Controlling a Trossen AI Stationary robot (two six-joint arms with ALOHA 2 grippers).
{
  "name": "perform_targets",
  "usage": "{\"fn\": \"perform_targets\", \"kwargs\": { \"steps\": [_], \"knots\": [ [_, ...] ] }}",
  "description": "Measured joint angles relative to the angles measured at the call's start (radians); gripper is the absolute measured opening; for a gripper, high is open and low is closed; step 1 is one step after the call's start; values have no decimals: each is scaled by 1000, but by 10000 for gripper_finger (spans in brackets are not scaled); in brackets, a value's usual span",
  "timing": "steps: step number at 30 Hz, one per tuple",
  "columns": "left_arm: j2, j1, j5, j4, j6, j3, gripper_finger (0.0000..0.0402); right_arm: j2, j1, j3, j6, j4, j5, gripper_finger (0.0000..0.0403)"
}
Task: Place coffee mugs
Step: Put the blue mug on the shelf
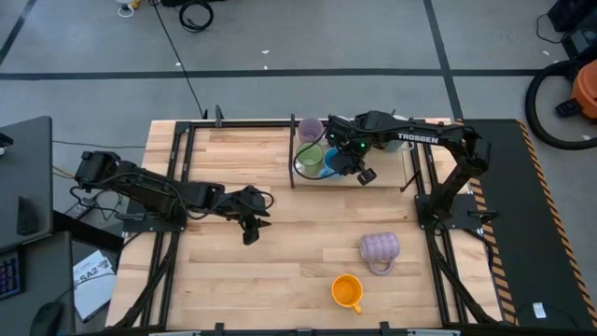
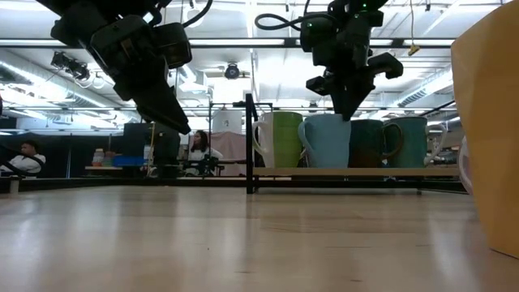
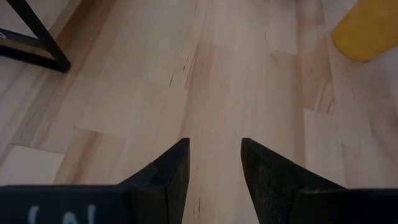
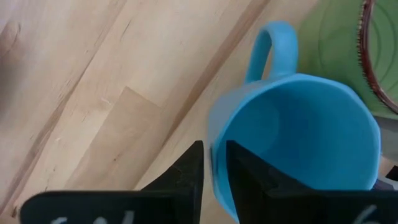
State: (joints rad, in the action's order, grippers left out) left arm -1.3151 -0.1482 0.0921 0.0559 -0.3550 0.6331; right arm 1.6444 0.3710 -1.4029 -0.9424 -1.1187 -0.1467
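Step in hand: you are releasing the blue mug on the rack at the far side of the table, judging by the right gripper's fingers straddling the mug's rim.
Right claw: narrow, one finger inside the rim and one outside; whether the fingers press the wall or have just let go cannot be told.
Blue mug: upright on the rack, just right of the green mug, handle pointing towards it.
Other mugs: more stand in the same row; a ribbed lavender mug and an orange mug lie near, right of centre, not yet placed.
Left claw: the left gripper hovers over bare wood left of centre, fingers parted and empty.
How to do it well: spread the fingers until both clear the wall, then lift straight up.
Risk: pulling sideways could tip the blue mug into its neighbours.
Next, likely: the lavender mug.
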Motion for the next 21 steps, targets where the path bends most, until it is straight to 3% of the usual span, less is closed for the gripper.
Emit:
{"fn": "perform_targets", "kwargs": {
  "steps": [12,21],
  "knots": [
    [0,0,0,0,0,0,151,0,0,0,0,0,0,134],
    [0,0,0,0,0,0,151,0,0,0,0,1,0,138]
  ]
}}
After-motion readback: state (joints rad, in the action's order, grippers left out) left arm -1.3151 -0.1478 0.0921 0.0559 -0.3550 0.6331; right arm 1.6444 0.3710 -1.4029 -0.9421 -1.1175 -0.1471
